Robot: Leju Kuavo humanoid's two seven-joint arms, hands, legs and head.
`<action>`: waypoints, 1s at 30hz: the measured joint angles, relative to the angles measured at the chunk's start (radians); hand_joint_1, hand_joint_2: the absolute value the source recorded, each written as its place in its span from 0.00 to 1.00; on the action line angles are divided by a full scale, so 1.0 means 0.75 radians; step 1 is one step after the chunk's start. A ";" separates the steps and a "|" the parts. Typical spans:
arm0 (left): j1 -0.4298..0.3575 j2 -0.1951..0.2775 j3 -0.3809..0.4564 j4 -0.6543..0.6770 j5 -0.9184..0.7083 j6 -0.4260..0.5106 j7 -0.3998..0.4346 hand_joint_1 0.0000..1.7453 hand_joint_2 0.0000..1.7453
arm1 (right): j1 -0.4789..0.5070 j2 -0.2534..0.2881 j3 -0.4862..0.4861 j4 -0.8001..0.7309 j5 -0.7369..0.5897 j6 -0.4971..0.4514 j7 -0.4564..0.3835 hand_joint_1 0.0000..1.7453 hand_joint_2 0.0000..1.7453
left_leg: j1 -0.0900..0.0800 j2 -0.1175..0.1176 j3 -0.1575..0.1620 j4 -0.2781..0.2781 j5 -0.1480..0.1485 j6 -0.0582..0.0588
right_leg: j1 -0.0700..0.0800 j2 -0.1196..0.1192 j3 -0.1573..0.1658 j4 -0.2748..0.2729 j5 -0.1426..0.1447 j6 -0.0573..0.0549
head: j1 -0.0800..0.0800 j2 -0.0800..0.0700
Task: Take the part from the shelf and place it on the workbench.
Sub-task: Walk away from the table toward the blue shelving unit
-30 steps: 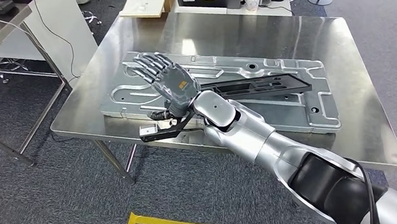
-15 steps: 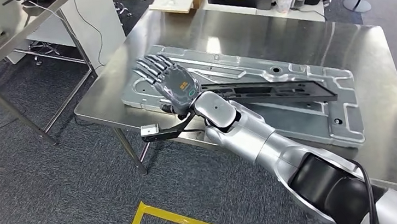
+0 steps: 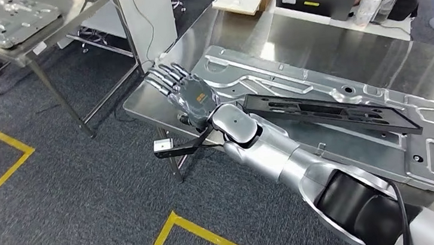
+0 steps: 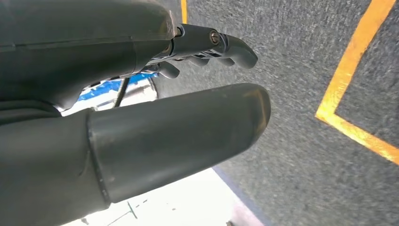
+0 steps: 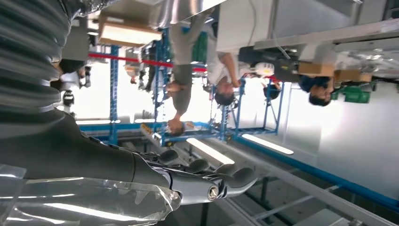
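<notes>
Here the right robot hand [image 3: 185,92] hovered with fingers spread and empty over the tabletop [image 3: 314,35].
The large silver stamped part [image 3: 295,91] lay flat on the steel tabletop with a black frame [image 3: 327,110] resting across it. The left robot hand [image 4: 141,108] hung above grey carpet [image 4: 306,56], fingers loosely apart, holding nothing.

**Right arm stretched forward, left hand hanging low**

The right arm [image 3: 277,152] reaches up from the lower right of the head view, silver forearm extended, wrist straight. The right hand [image 3: 185,92] is flat, back upward, fingers [image 3: 162,78] straight, slightly spread, holding nothing. In its wrist view, the left hand [image 4: 141,108] points toward the floor, thumb [image 4: 179,136] extended, fingers [image 4: 221,44] loosely curled, nothing between them.
</notes>
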 joint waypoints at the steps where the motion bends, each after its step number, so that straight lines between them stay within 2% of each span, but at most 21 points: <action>1: 0.001 -0.002 0.000 -0.001 -0.001 0.001 -0.002 0.00 0.00 | 0.000 0.000 0.000 0.000 0.001 0.000 0.000 0.00 1.00 | 0.003 -0.016 -0.005 -0.001 0.004 -0.009 | 0.002 -0.005 0.005 -0.008 -0.003 -0.001 | 0.000 0.000; 2: 0.003 -0.002 0.000 -0.001 -0.001 0.001 -0.004 0.00 0.00 | -0.001 0.001 0.000 0.000 0.003 0.000 0.000 0.00 1.00 | 0.005 -0.032 -0.007 -0.006 0.007 -0.019 | 0.001 -0.021 0.009 -0.015 -0.002 -0.004 | 0.000 0.000; 3: 0.007 -0.003 0.000 -0.001 -0.001 0.001 -0.005 0.00 0.00 | -0.002 0.001 0.000 0.000 0.004 0.000 0.000 0.00 1.00 | 0.004 -0.027 -0.010 -0.003 0.006 -0.026 | -0.001 -0.039 0.016 -0.025 0.002 -0.009 | 0.000 0.000; 5: 0.010 -0.003 -0.001 -0.002 -0.001 0.001 -0.008 0.00 0.00 | -0.006 0.001 0.000 0.000 0.005 0.001 0.000 0.00 1.00 | -0.001 0.041 -0.039 0.056 -0.031 -0.039 | -0.007 -0.077 0.032 -0.048 0.009 -0.023 | -0.002 0.000; 6: 0.009 -0.004 -0.001 -0.003 -0.001 0.001 -0.010 0.00 0.00 | -0.008 0.001 0.000 0.000 0.006 0.002 0.000 0.00 1.00 | 0.000 0.089 -0.073 0.126 -0.068 -0.044 | -0.006 -0.096 0.037 -0.053 0.010 -0.028 | -0.003 0.000; 7: 0.007 -0.004 -0.001 -0.003 0.000 0.001 -0.011 0.00 0.00 | -0.009 0.001 0.000 0.001 0.007 0.003 0.000 0.00 1.00 | 0.002 0.121 -0.118 0.214 -0.110 -0.050 | -0.005 -0.115 0.038 -0.053 0.009 -0.032 | -0.004 0.000; 9: 0.006 -0.004 -0.001 -0.003 0.000 0.002 -0.013 0.00 0.00 | -0.006 0.001 0.001 0.003 0.009 0.006 -0.001 0.00 1.00 | 0.010 0.144 -0.188 0.348 -0.152 -0.062 | -0.003 -0.154 0.037 -0.050 0.004 -0.031 | -0.004 0.000; 10: 0.007 -0.004 -0.001 -0.004 0.001 0.001 -0.014 0.00 0.00 | -0.004 0.001 0.001 0.004 0.010 0.006 -0.001 0.00 1.00 | 0.014 0.150 -0.189 0.349 -0.138 -0.067 | -0.004 -0.173 0.037 -0.047 0.001 -0.028 | -0.004 0.000; 11: 0.008 -0.003 -0.001 -0.004 0.001 0.001 -0.014 0.00 0.00 | -0.004 0.001 0.001 0.004 0.010 0.007 0.000 0.00 1.00 | 0.016 0.159 -0.161 0.295 -0.102 -0.071 | -0.005 -0.190 0.037 -0.042 -0.004 -0.024 | -0.004 0.000; 13: 0.007 -0.003 -0.001 -0.004 0.001 0.001 -0.014 0.00 0.00 | -0.008 0.001 0.001 0.004 0.011 0.007 0.000 0.00 1.00 | 0.015 0.208 -0.064 0.118 -0.026 -0.071 | -0.003 -0.221 0.037 -0.028 -0.018 -0.010 | -0.004 0.000; 15: 0.005 -0.002 -0.001 -0.004 -0.001 0.002 -0.014 0.00 0.00 | -0.012 0.001 0.001 0.004 0.011 0.009 0.000 0.00 1.00 | 0.006 0.238 -0.015 0.020 -0.002 -0.053 | 0.004 -0.247 0.037 -0.015 -0.031 0.005 | -0.002 0.000; 18: 0.008 -0.002 -0.001 -0.004 -0.003 0.002 -0.014 0.00 0.00 | -0.014 0.002 0.001 0.004 0.011 0.010 -0.001 0.00 1.00 | -0.001 0.198 -0.020 0.015 -0.003 -0.023 | 0.007 -0.283 0.044 -0.016 -0.038 0.025 | -0.002 0.000; 19: 0.010 -0.002 -0.001 -0.004 -0.003 0.002 -0.014 0.00 0.00 | -0.014 0.002 0.001 0.004 0.011 0.010 -0.001 0.00 1.00 | 0.001 0.184 -0.019 0.012 -0.001 -0.015 | 0.004 -0.282 0.046 -0.014 -0.045 0.033 | -0.002 0.000; 21: 0.012 -0.002 -0.001 -0.004 -0.004 0.002 -0.014 0.00 0.00 | -0.017 0.002 0.001 0.004 0.011 0.010 0.000 0.00 1.00 | 0.004 0.157 -0.014 0.004 0.004 -0.003 | -0.001 -0.224 0.015 0.052 -0.096 0.043 | -0.001 0.000; 23: 0.008 -0.002 -0.001 -0.004 -0.008 0.003 -0.014 0.00 0.00 | -0.016 0.002 0.002 0.005 0.011 0.011 0.000 0.00 1.00 | 0.001 0.129 -0.017 0.003 0.006 0.005 | -0.002 -0.144 -0.070 0.218 -0.177 0.041 | -0.001 0.000; 24: 0.006 -0.002 -0.001 -0.004 -0.011 0.004 -0.014 0.00 0.00 | -0.012 0.001 0.003 0.007 0.011 0.012 0.000 0.00 1.00 | -0.001 0.113 -0.019 0.003 0.008 0.009 | -0.002 -0.124 -0.114 0.300 -0.201 0.037 | -0.002 0.000; 25: 0.005 -0.002 -0.001 -0.004 -0.016 0.005 -0.014 0.00 0.00 | -0.007 0.000 0.005 0.008 0.010 0.014 -0.001 0.00 1.00 | -0.004 0.095 -0.019 0.003 0.009 0.012 | -0.001 -0.112 -0.141 0.345 -0.200 0.032 | -0.002 0.000; 26: 0.004 -0.002 -0.001 -0.004 -0.022 0.007 -0.014 0.00 0.00 | -0.004 -0.001 0.006 0.010 0.010 0.017 -0.001 0.00 1.00 | -0.006 0.075 -0.019 0.004 0.009 0.013 | 0.001 -0.105 -0.142 0.335 -0.172 0.025 | -0.002 0.000; 27: 0.005 -0.002 -0.001 -0.004 -0.027 0.009 -0.014 0.00 0.00 | -0.002 -0.002 0.007 0.011 0.009 0.018 -0.001 0.00 1.00 | -0.007 0.055 -0.018 0.004 0.010 0.013 | 0.003 -0.094 -0.117 0.274 -0.124 0.017 | -0.001 0.000; 29: 0.003 -0.005 -0.001 -0.005 -0.039 0.011 -0.014 0.00 0.00 | -0.007 -0.003 0.008 0.011 0.007 0.020 -0.001 0.00 1.00 | -0.007 0.021 -0.019 0.007 0.011 0.011 | 0.004 -0.025 -0.040 0.094 -0.037 -0.001 | -0.002 0.000; 30: 0.001 -0.006 -0.001 -0.006 -0.043 0.012 -0.013 0.00 0.00 | -0.009 -0.003 0.008 0.011 0.006 0.021 -0.001 0.00 1.00 | -0.005 0.007 -0.023 0.007 0.013 0.006 | 0.004 0.004 -0.014 0.033 -0.016 -0.006 | -0.002 0.000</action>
